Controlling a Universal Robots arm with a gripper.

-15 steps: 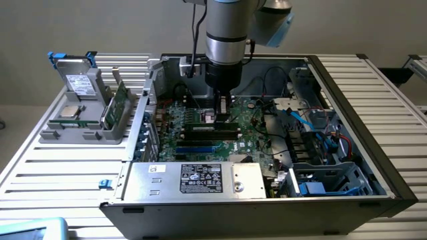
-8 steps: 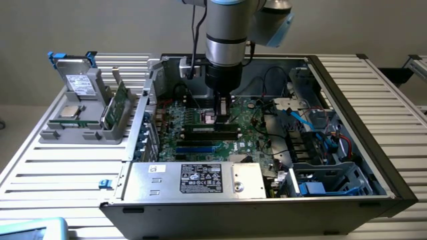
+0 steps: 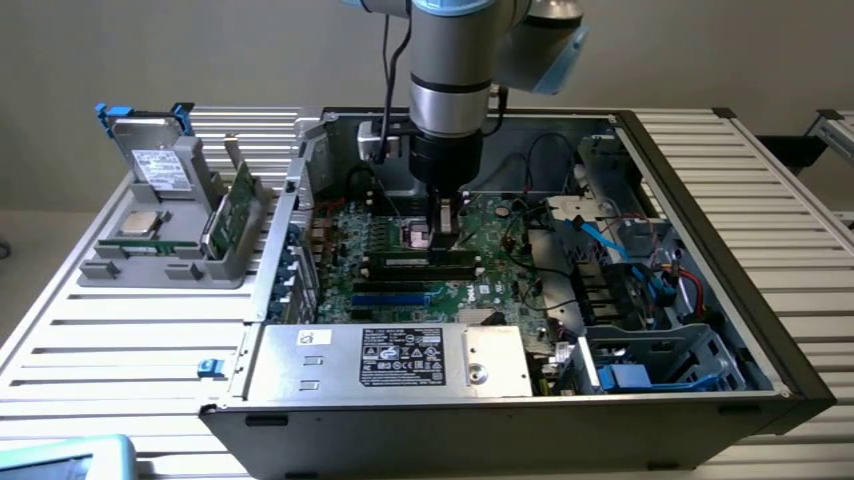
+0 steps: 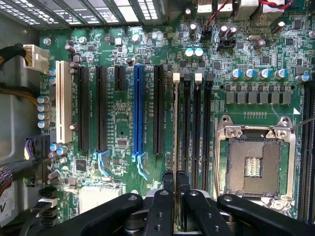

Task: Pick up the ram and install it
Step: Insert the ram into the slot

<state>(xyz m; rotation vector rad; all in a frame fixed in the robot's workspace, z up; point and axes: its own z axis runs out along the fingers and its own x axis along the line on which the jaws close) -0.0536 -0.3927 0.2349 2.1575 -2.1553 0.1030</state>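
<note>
Slatted white surface (image 3: pixel 80 340) carries an open computer case (image 3: pixel 787 390). Arm reaches down inside, end effector (image 3: pixel 447 232) low over the motherboard (image 3: pixel 387 290).

Wrist view: end effector (image 4: pixel 175 196) clenched on the ram (image 4: pixel 175 128), seen edge-on, running out from between its fingers along the memory slot (image 4: pixel 176 77) directly beneath.

Judged: install step, stick lined up, not visibly seated. Seating calls for a straight press with both ends level.

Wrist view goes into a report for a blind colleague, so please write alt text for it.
The black two-fingered gripper is shut on the ram, a thin circuit-board stick seen edge-on, lined up along the long black memory slots of a green motherboard. On either side lie an empty metal-framed processor socket and a blue expansion slot.
</note>
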